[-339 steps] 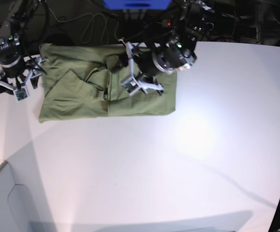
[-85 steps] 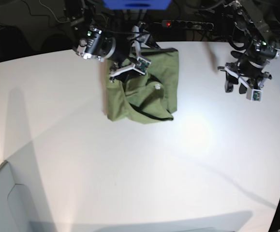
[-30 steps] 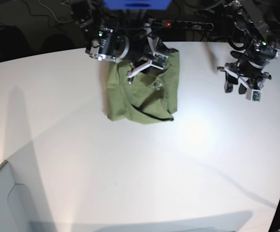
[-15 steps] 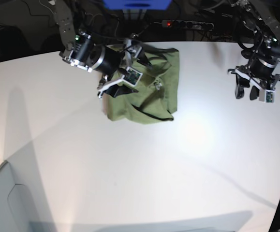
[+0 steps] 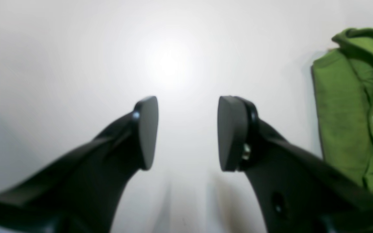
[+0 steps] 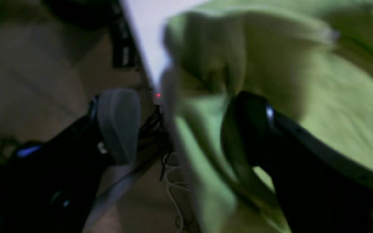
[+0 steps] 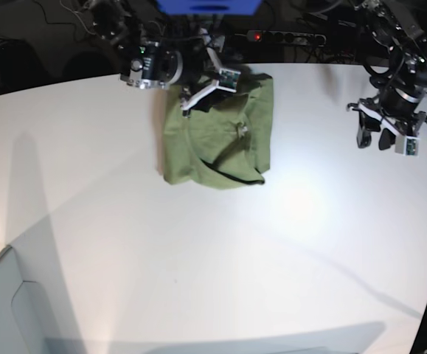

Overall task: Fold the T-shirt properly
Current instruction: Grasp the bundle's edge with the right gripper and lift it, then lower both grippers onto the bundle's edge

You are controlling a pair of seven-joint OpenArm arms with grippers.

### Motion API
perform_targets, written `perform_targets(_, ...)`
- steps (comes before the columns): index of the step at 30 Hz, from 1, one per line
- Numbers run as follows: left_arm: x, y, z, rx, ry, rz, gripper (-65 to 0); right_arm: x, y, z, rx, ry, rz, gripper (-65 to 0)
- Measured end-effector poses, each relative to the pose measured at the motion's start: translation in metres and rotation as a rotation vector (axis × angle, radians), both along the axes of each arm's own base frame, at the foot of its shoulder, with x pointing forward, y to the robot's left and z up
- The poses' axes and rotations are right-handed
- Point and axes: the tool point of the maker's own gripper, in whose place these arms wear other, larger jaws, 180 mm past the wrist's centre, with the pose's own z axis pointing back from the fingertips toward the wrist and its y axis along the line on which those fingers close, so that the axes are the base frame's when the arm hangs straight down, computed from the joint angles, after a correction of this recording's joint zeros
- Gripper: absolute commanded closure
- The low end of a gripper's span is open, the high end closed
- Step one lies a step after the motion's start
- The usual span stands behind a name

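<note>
- Base view: the T-shirt (image 7: 217, 140) lies at the far side of the white table (image 7: 198, 251), near the back edge, folded up into a lumpy green block
- The fold is not neat; one dark edge curls along the near side of the shirt and the cloth is wrinkled
- The right gripper (image 7: 207, 87) sits over the far left corner of the shirt, close to the back edge of the table
- Its two dark fingers are spread apart, and from this view I cannot tell if they touch the cloth
- The left gripper (image 7: 386, 136) hangs above the bare table at the other side, well apart from the shirt
- Left wrist view: the left gripper (image 5: 186, 132) has a clear gap between its two dark pads (image 5: 147, 129), and only white table shows in that gap
- It has nothing in it
- The green shirt (image 5: 355, 110) shows at the edge of this picture, off to one side of the gripper
- Right wrist view: this picture is blurry
- The right gripper (image 6: 180, 126) is wide open, with one pale pad (image 6: 118, 123) out past the table edge and the dark finger (image 6: 248, 129) in front of the green cloth (image 6: 303, 64)
- A bunched fold of cloth lies between the fingers, but they are not pinching it
</note>
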Motion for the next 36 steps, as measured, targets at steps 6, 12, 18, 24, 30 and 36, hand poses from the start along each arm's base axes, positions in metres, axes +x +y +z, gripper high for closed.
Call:
perform_targets(6,-0.004,0.029,0.013,0.028,-0.034,0.087,-28.6,0.001,-0.004,0.020,-0.004,-0.087,0.052,-44.9)
perform_targets(12,-0.005,0.042,0.022,0.036,-0.061,0.131,-35.4,0.009,-0.004,0.054,0.057,-0.181,0.060,-44.7)
perform_targets(18,-0.013,0.014,0.003,-0.087,-0.007,0.121,-42.4,0.029,-0.031,0.048,0.009,-0.185,-0.047,-44.7)
perform_targets(24,0.011,-0.097,-0.013,-0.325,-0.014,-0.096,-42.6,0.068,-0.079,0.048,-0.034,-0.204,-0.272,-44.7)
perform_targets(30,0.005,-0.161,-0.048,-0.421,0.108,-0.159,-42.7,0.086,-0.122,0.045,-0.091,-0.215,-0.421,-45.0)
perform_targets(36,0.010,-0.214,-0.054,-0.477,0.089,-0.268,-42.7,0.089,-0.132,0.045,-0.105,-0.220,-0.448,-44.8)
